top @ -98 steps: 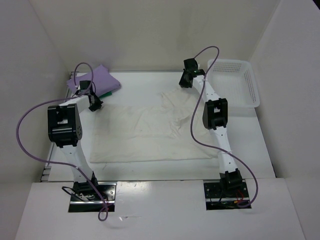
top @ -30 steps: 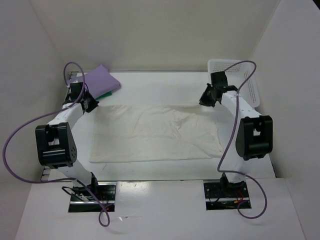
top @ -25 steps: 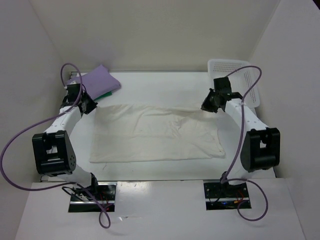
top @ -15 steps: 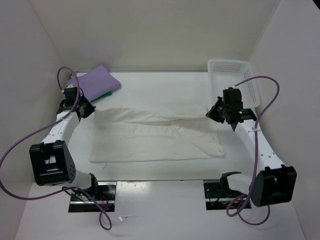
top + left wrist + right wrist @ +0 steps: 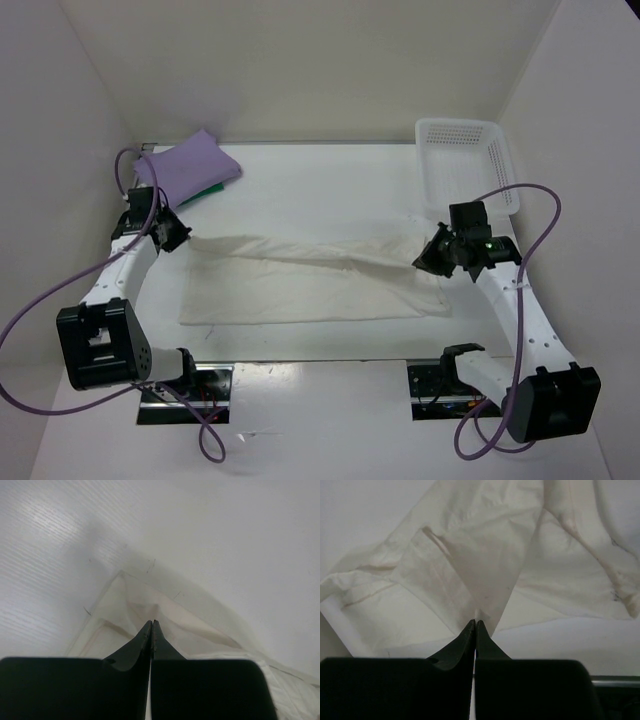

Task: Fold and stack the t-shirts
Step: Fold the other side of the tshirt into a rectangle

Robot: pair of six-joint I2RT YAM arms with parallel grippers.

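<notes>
Only the overhead view showed the whole cream-white t-shirt (image 5: 310, 285) at the centre of the table (image 5: 330, 175). Its far edge was raised and stretched between the left gripper (image 5: 172, 236) at 9 o'clock and the right gripper (image 5: 432, 260) at 3 o'clock. Only the wrist views showed each pair of fingers pressed together, pinching that cloth. At 10 o'clock the lavender t-shirt (image 5: 190, 165) lay on the green t-shirt (image 5: 210, 188). The white perforated basket (image 5: 465, 170) at 2 o'clock showed only its own floor.

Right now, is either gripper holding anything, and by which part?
Both are shut on the cream-white t-shirt. The left gripper pinches the left end of its lifted edge, and the right gripper pinches the right end.
</notes>
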